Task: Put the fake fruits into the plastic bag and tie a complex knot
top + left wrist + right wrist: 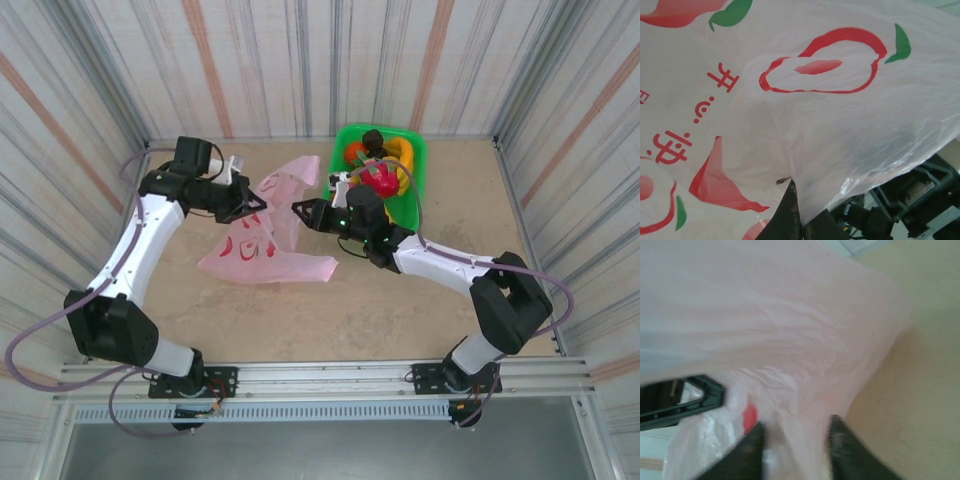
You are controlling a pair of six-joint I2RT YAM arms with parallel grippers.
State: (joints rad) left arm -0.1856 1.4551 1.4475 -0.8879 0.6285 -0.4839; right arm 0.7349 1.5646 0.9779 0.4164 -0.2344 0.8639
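Observation:
The plastic bag (pixel 265 240) lies pink and crumpled on the table left of centre, its upper part lifted. My left gripper (pixel 250 205) is shut on the bag's film (pixel 840 125), and its dark fingers (pixel 790 210) meet on a fold. My right gripper (pixel 300 212) sits at the bag's right edge. It is open, with its blurred fingers (pixel 747 450) apart and pink film (pixel 790 340) running between them. The fake fruits sit in the tray behind the right arm: a pink-red dragon fruit (pixel 380 180), an orange (pixel 357 153), a yellow banana (pixel 403 170) and a dark purple piece (pixel 373 138).
The green tray (pixel 418 160) stands at the back, right of centre, close behind the right wrist. Striped walls enclose the tan table (pixel 300 310) on three sides. Bare tabletop (pixel 920 390) lies to the right of the bag in the right wrist view.

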